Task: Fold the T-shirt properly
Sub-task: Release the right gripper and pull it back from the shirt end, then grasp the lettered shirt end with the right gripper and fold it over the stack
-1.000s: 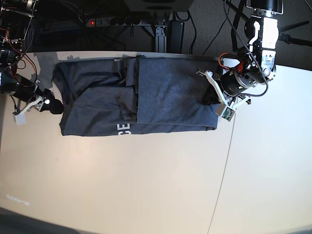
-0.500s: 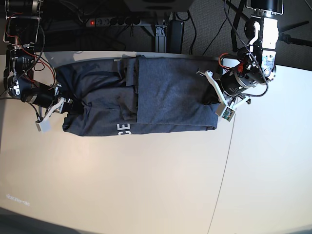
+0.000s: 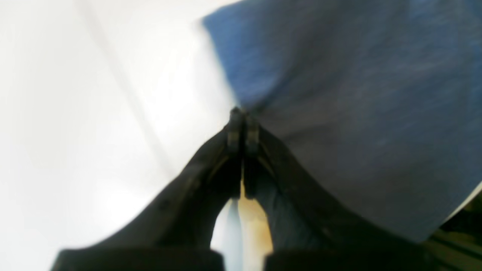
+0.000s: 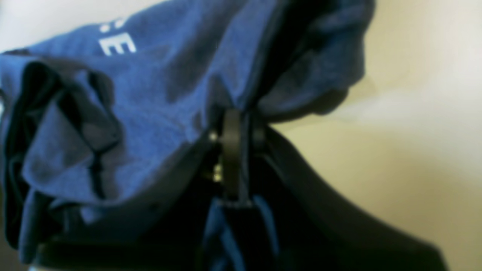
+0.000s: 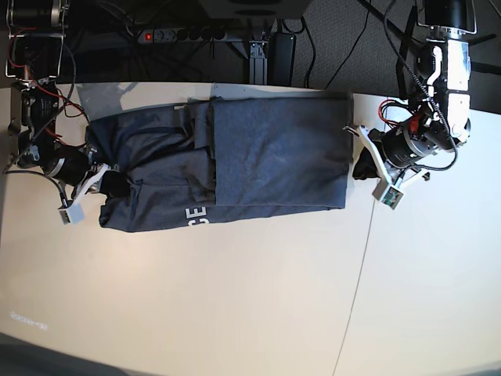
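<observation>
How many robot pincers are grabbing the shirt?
1. The right pincer pinches the T-shirt at its crumpled end near the white letters. The left pincer is shut next to the opposite, smooth edge. Only the right one is shut on the cloth.

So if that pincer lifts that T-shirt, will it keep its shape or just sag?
Probably sag: the T-shirt already bunches into loose folds where the right pincer pinches it. It looks light, since it is only thin cloth. It likely drags rather than slides, being soft cloth.
</observation>
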`<state>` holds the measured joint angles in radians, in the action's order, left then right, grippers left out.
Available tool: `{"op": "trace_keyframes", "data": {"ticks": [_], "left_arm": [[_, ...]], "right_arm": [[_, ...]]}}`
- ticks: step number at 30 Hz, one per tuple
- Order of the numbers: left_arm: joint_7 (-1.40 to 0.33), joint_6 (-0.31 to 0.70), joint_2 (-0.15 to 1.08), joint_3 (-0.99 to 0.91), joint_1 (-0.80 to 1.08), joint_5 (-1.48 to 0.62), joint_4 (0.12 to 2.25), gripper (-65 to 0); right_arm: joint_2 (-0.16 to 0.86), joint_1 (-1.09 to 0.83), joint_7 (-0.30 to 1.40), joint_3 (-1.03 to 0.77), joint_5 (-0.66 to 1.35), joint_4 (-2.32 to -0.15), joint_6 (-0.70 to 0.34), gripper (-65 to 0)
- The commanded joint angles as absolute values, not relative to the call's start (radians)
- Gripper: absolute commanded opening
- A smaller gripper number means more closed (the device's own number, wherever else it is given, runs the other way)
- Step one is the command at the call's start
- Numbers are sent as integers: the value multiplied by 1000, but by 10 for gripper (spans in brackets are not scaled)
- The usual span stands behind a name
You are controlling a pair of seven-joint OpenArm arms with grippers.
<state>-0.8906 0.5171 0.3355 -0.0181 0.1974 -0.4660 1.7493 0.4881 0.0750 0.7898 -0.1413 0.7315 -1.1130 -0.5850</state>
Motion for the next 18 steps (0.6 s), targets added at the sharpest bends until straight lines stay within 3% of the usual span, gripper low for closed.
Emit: {"op": "trace_keyframes", "data": {"ticks": [1, 13, 18], "left_arm": [[-883, 551, 348, -30, 197, -484, 1768, -650], [-852, 573, 351, -41, 288, -485, 1768, -650], [-821, 574, 334, -28, 286, -498, 1768, -650]], "right_arm": [[529, 78, 849, -144, 628, -1101, -561, -650], [584, 130, 877, -144, 766, -1133, -562, -650], [578, 129, 983, -144, 883, -1244, -562, -650]]}}
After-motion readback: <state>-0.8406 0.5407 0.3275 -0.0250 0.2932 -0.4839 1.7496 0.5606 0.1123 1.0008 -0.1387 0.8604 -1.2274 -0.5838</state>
